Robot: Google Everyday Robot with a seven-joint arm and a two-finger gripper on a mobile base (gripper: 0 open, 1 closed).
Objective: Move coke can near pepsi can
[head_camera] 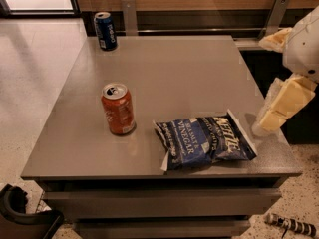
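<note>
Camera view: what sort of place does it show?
Probably an office break area: a grey table with a coke can, pepsi can and chip bag, speckled floor. The gripper hangs at the table's right edge.
</note>
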